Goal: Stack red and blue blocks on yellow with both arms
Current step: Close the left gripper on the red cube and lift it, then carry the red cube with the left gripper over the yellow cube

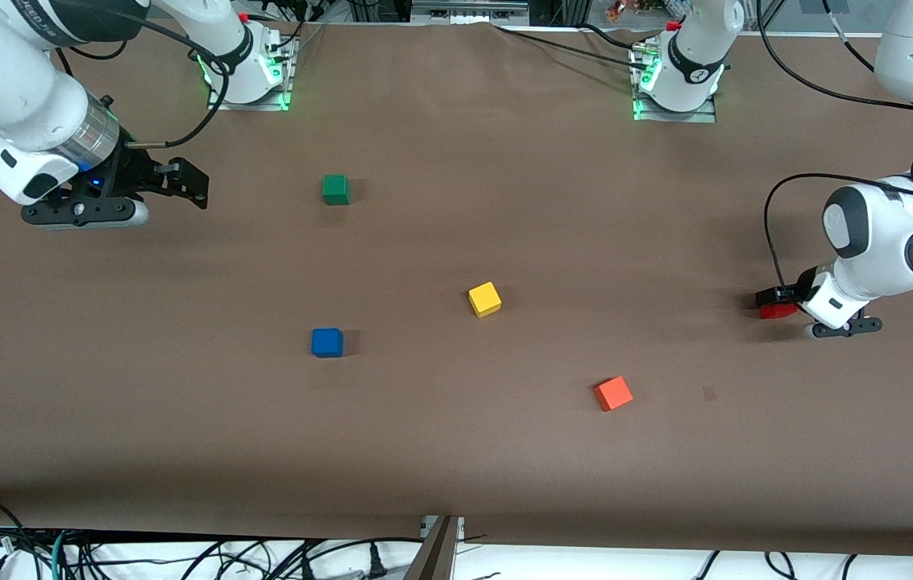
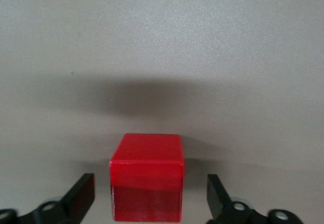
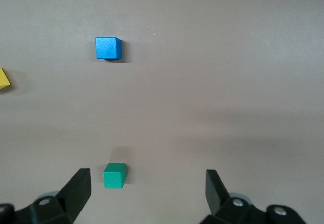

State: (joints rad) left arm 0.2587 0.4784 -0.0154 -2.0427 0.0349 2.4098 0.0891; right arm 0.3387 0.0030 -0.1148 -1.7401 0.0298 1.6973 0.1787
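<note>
Left gripper [image 2: 151, 204] down at table, fingers spread, small matte red cube [image 2: 147, 183] between, not yet pinched. Right gripper [image 3: 147, 196] waits aloft, spread, empty. Blue cube [image 1: 327, 342], yellow cube [image 1: 485, 299] apart on table. Nothing stacked.

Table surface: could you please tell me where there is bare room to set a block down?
Bare patches: between the green cube and yellow cube; the strip nearer the camera than the blue cube and orange cube. Crowded: the left pincer straddling the red cube.
</note>
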